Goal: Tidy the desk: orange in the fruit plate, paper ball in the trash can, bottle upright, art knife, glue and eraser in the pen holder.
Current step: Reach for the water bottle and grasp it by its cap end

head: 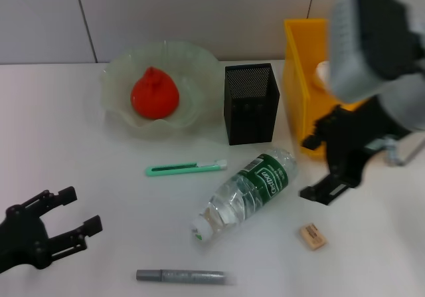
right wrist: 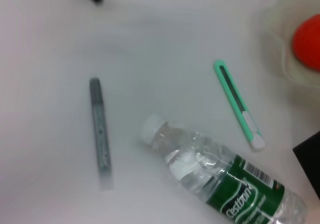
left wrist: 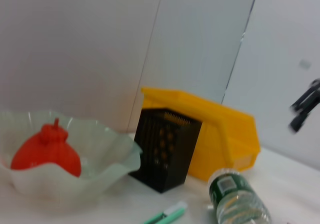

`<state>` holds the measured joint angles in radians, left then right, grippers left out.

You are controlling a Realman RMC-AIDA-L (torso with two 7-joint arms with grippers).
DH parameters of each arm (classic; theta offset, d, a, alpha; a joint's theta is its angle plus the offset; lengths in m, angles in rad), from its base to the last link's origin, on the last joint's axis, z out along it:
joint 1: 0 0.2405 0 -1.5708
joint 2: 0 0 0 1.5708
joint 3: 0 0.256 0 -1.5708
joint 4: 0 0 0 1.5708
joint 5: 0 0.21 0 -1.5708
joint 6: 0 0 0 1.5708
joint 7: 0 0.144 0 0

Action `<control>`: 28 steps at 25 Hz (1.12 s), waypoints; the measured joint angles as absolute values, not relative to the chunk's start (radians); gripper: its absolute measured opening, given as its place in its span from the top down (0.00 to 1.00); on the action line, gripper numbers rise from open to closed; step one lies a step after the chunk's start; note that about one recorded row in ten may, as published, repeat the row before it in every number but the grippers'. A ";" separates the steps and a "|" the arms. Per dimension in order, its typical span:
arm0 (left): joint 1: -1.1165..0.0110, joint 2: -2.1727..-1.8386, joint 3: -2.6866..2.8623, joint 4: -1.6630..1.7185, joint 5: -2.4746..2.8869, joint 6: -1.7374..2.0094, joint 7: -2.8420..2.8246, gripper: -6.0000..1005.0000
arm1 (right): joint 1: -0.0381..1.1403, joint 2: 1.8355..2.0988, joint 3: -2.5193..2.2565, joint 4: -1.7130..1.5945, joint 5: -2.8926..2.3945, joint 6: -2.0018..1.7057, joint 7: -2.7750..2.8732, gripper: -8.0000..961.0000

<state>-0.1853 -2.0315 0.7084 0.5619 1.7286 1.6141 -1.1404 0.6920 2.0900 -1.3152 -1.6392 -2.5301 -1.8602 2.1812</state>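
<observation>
White desk [head: 80,124] under me, pale wall panels behind it, and I'm sizing up what comes next. Orange [head: 154,96] sits in the fruit plate [head: 199,71], so that one looks done; I see no paper ball out on the desk, and something white shows inside the trash can [head: 299,64], though I can't say for sure it's the ball. My right hand [head: 332,171] hangs just in front of the trash can with its black fingers spread wide and nothing between them. The bottle [head: 249,191] is what I'd go for: it lies on its side immediately to that hand's inner side, near and slightly below it, cap end pointing away from the hand toward me, base end up close to the pen holder [head: 251,103]. Its long axis runs diagonally, so I judge the wrist must turn to close across the body, not along it. The eraser [head: 312,236] sits just under the right hand, nearer me. My left hand [head: 63,224] is well apart, fingers open and empty; the glue [head: 180,276] and art knife [head: 187,168] lie between it and the bottle.
</observation>
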 joint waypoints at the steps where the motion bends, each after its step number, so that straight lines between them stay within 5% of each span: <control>1: -0.189 -2.042 0.712 0.563 1.737 1.594 -1.135 0.18 | 0.670 2.090 -1.279 -1.658 -2.510 -1.879 2.181 0.14; 5: -0.213 -2.065 0.725 0.550 1.773 1.526 -1.088 0.18 | 0.618 2.087 -1.128 -1.703 -2.439 -1.957 2.176 0.14; 28: -0.371 -2.078 0.758 0.377 1.827 1.374 -1.003 0.19 | 0.355 2.085 -0.462 -1.522 -2.232 -2.145 1.654 0.14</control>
<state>-0.3706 -2.0781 0.7578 0.3773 1.8273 1.3742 -1.0033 0.3545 2.0851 -0.4624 -1.5224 -2.2319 -2.1447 1.6545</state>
